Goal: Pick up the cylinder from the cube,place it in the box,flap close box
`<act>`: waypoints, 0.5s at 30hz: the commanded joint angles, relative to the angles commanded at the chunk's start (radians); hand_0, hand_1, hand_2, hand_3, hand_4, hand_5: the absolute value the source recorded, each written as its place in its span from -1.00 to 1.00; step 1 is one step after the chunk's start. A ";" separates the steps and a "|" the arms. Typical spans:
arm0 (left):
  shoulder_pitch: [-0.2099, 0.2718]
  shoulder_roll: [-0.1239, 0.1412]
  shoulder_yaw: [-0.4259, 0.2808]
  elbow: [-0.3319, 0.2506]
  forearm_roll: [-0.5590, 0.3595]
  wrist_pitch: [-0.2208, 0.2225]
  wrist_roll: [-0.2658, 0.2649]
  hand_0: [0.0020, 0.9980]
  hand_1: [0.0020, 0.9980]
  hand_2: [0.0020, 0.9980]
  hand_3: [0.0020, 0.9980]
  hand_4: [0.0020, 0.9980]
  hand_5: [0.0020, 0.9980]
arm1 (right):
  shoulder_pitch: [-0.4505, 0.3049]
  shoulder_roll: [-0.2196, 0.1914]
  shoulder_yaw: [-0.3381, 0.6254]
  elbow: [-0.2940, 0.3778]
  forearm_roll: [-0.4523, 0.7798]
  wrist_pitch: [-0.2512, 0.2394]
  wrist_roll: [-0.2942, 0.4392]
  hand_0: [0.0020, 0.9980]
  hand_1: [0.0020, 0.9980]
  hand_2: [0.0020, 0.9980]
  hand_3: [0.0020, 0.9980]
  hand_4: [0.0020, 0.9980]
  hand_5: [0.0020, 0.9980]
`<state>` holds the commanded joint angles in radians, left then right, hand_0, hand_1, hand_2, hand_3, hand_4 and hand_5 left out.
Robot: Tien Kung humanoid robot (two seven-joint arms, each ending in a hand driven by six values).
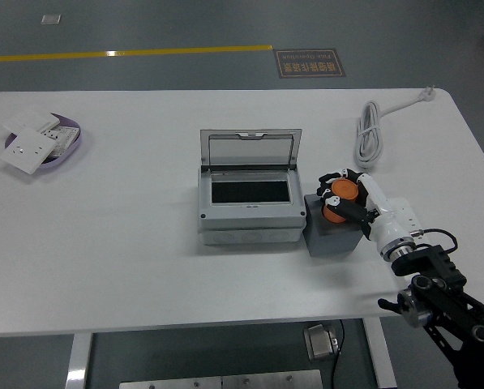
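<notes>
An orange cylinder (pixel 339 203) stands on top of a grey cube (pixel 331 231) right of the table's middle. My right hand (pixel 344 196), white with black fingertips, comes in from the lower right and has its fingers curled around the cylinder. Just left of the cube sits a grey box (pixel 248 204) with its clear flap lid (pixel 250 150) standing open at the back; its dark inside looks empty. The left arm is out of view.
A coiled white cable (pixel 370 134) lies at the back right of the table. At the far left a purple dish (pixel 73 139) holds white switch plates (pixel 29 150). The white table (pixel 104 259) ends near the picture's bottom.
</notes>
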<state>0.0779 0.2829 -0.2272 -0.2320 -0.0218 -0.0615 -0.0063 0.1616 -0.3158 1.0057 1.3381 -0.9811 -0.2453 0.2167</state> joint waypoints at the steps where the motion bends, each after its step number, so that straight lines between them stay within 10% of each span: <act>1: 0.000 0.000 0.000 0.000 0.000 0.000 0.000 0.16 0.23 0.15 0.20 0.40 -0.78 | 0.001 0.000 0.001 0.002 0.001 -0.001 0.000 -0.16 -0.14 -0.20 -0.40 -1.00 -1.00; 15: 0.004 0.000 0.027 0.004 -0.027 0.000 0.000 0.16 0.24 0.16 0.21 0.43 -0.77 | 0.081 -0.018 -0.094 0.179 -0.079 -0.084 -0.080 -0.17 -0.17 -0.23 -0.47 -1.00 -1.00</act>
<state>0.0823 0.2825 -0.2002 -0.2277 -0.0490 -0.0615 -0.0061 0.2431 -0.3336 0.9118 1.5174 -1.0605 -0.3293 0.1370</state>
